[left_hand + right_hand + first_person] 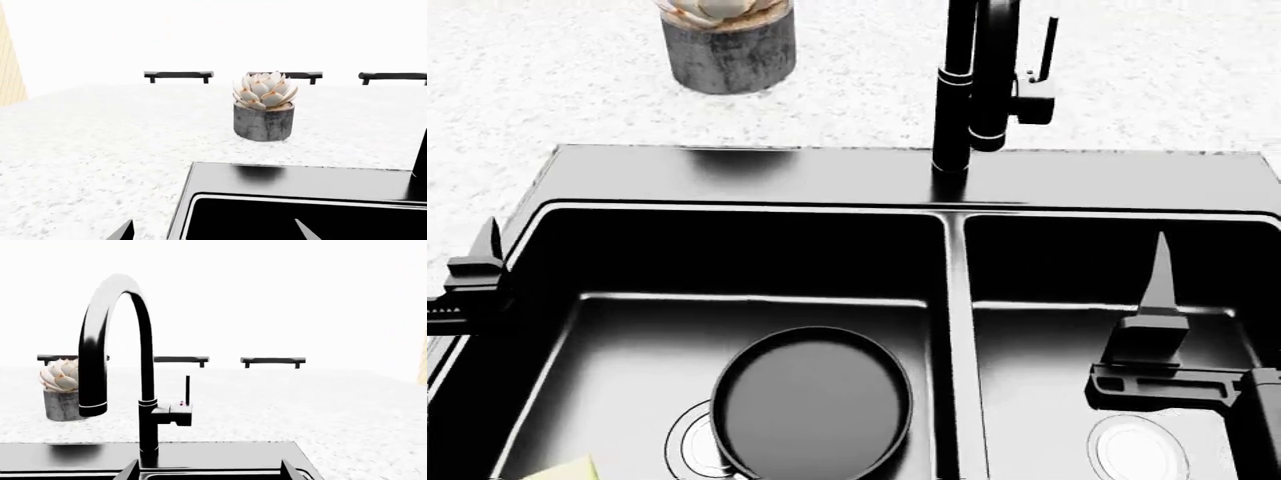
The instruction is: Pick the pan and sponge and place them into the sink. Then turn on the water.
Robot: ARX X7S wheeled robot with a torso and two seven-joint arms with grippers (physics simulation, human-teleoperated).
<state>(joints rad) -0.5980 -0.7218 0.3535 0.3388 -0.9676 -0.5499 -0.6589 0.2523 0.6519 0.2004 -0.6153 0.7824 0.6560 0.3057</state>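
Right hand (1158, 300) above sink (747, 175), no labels

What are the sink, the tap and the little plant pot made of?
The sink looks like glossy black coated metal or composite; it mirrors light. The tap looks like shiny black metal, with bright highlights. The plant pot looks like rough grey concrete or stone, mottled and dull.

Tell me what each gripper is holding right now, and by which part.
Nothing is held. The left gripper and right gripper show empty fingers over the sink. The pan and sponge already lie in the left basin.
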